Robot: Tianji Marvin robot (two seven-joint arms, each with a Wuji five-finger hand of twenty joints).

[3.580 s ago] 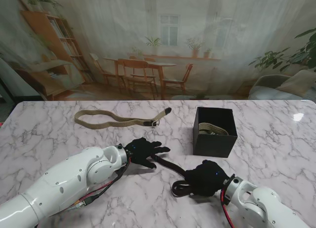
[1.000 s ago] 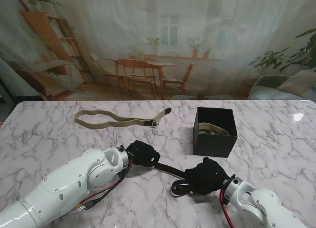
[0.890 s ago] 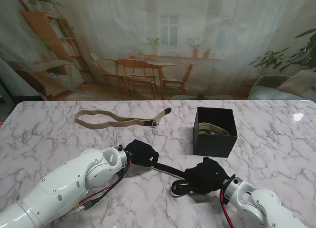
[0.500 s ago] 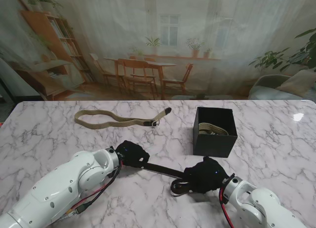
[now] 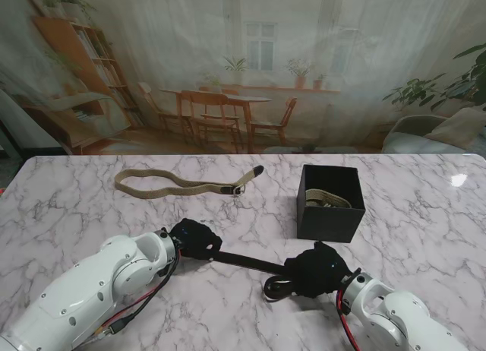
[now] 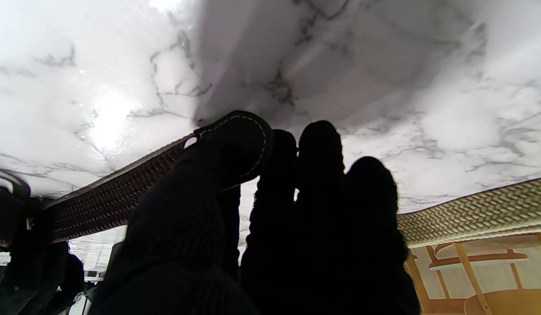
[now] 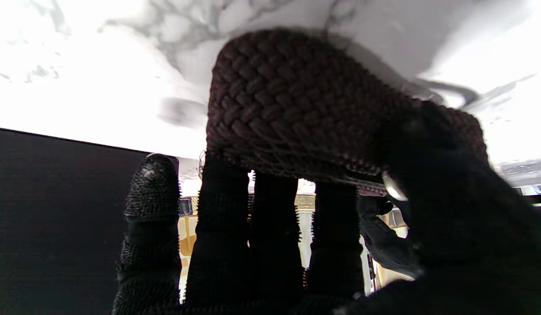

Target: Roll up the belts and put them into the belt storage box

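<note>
Dark woven belt: it lies stretched on the marble table between our two hands, near us; its tip end is at the left, its bunched end at the right.
Left hand: our fingers are closed on the stitched tip of the belt; the left wrist view shows the tip pinched against the thumb.
Right hand: our fingers are curled over the started coil and the buckle end; the right wrist view shows braided strap arched across the fingers.
Tan belt: it lies loose and unrolled at the far left of the table, well apart from both hands.
Belt storage box: black and open-topped, it stands at the far right, just beyond our right hand, with a pale coiled belt already inside.
Step in hand: we judge that we are holding the dark strap taut so the right hand can wind it.
Next move: we should turn the coil toward the left hand, feeding slack evenly, and keep the roll tight enough to fit the box.
Risk: if the tip slips free, the coil may spring loose.
</note>
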